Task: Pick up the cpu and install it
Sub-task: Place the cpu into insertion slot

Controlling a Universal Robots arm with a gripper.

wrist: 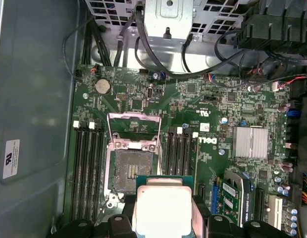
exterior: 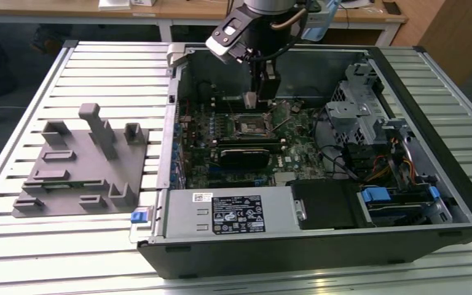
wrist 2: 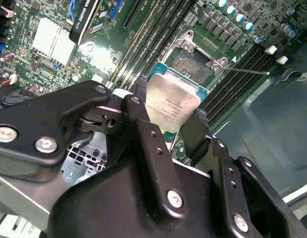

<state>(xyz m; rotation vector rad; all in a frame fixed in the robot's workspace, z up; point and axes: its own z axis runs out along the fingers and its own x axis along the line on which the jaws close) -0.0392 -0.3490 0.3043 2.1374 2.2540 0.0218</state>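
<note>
A grey block with upright posts sits on the slatted table, just beside the open case, on the exterior view's left of it. In the case lies a green board. Its socket sits toward the far side, with its frame swung open in the first wrist view. A labelled power supply fills the near edge. A drive cage stands at the exterior view's right. The first wrist view also shows a coin cell, a finned heatsink and memory slots beside the socket.

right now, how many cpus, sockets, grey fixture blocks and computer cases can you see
cpu: 1
socket: 1
grey fixture block: 1
computer case: 1
total: 4
</note>
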